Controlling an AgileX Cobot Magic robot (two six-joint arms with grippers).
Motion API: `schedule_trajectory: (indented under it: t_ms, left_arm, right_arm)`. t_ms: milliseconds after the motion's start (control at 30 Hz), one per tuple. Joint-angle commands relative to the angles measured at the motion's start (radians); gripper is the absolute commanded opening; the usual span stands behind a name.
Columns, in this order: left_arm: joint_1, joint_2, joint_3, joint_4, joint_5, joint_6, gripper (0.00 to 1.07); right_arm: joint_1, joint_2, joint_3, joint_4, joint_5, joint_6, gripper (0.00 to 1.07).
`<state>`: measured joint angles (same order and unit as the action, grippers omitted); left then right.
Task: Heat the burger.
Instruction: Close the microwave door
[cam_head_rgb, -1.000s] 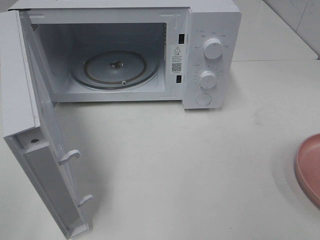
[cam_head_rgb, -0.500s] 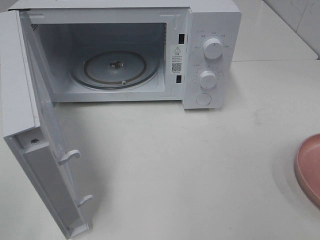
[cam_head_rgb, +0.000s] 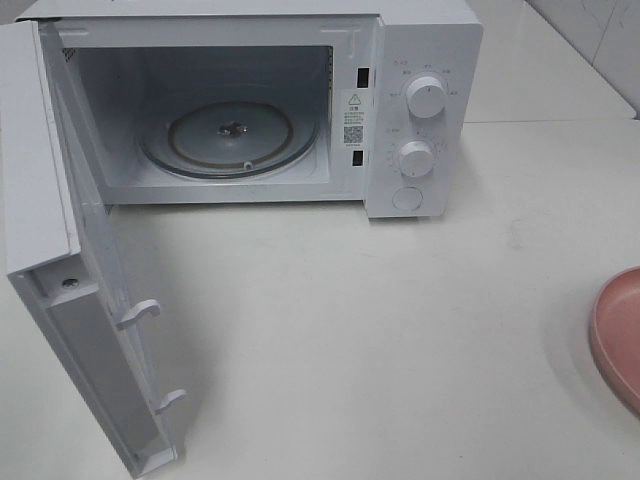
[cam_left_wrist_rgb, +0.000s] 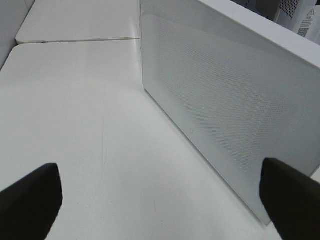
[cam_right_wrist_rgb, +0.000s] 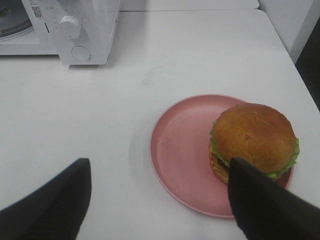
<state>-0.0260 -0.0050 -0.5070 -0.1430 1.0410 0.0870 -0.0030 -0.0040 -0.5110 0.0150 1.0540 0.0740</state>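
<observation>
The microwave door gapes, ready for loading. The right claw, spread, hangs over the burger on its plate; the left claw idles, spread.

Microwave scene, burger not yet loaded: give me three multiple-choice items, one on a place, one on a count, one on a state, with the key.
1. Where does the burger sit?
A. on the pink plate
B. on the glass turntable
C. on the bare table

2. How many round knobs does the microwave panel carry above its button?
A. one
B. two
C. four

3. How does the microwave door stand?
A. shut
B. swung wide open
C. taken off

Key: 1 A, the right wrist view shows the burger on the plate, toward one edge. 2 B, two white knobs, one above the other. 3 B, the door hangs out to the left on its hinges and the cavity shows.
</observation>
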Motion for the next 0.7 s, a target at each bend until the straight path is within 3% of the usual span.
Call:
schedule_trajectory:
  t_ms: [33,700]
  left_arm:
    - [0.002,-0.020,0.006,-0.001,-0.002,-0.007,1.01]
    - [0.002,-0.019,0.006,-0.001,-0.002,-0.007,1.01]
  right_arm:
    - [-0.007,-0.026,0.001,0.004,-0.012,-0.012,0.73]
    - [-0.007,-0.026,0.001,0.004,-0.012,-0.012,0.73]
